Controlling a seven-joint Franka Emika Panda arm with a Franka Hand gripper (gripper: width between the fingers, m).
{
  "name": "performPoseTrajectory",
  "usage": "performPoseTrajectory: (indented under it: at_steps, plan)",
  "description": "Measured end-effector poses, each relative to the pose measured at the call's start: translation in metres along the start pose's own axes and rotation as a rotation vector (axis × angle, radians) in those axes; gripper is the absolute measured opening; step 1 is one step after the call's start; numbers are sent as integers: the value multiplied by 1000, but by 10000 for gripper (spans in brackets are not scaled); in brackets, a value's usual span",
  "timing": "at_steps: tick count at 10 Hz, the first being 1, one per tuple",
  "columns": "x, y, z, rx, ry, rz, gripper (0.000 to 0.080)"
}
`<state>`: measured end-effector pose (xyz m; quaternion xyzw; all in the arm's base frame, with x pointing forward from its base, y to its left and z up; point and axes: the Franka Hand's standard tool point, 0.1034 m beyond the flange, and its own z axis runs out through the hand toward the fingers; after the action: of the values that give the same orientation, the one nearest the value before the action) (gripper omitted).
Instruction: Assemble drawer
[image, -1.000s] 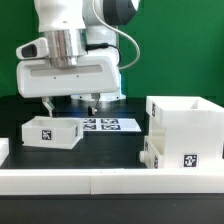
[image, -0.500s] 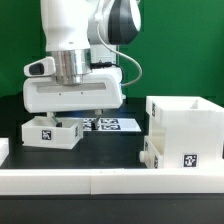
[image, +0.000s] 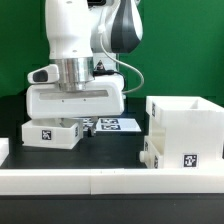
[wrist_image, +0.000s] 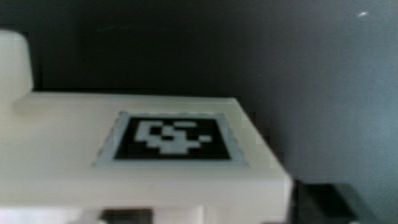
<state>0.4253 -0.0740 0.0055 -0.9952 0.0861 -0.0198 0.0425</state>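
A small white open-top tray (image: 47, 133) with a square tag sits on the black table at the exterior view's left. My gripper (image: 72, 123) is lowered onto its far right end, with one finger inside the tray and the other in view just outside its right wall. The wrist view shows the tray's tagged face (wrist_image: 71, 130) very close and blurred. Dark fingers (wrist_image: 342, 204) show apart at the frame's edge, so the gripper is open. The large cube-shaped housing (image: 186, 122) stands at the exterior view's right. A second tagged white part (image: 188, 160) sits low in front of it.
A long low white rail (image: 100, 181) runs along the front of the table. The marker board (image: 112, 125) lies flat behind the tray, between it and the housing. A green wall is behind the arm.
The arm has moved down and toward the exterior view's right. The open fingers went from above the table behind the tray to its far right end. The tray and housing have not moved.
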Motion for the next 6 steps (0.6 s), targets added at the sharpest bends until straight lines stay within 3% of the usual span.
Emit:
performPoseTrajectory:
  at_steps: [1, 2, 3, 6]
  plan:
    - [0, -1, 0, 0, 0, -1, 238]
    - [0, -1, 0, 0, 0, -2, 238]
    - [0, -1, 0, 0, 0, -3, 69]
    - [3, -4, -2, -1, 9, -9, 44]
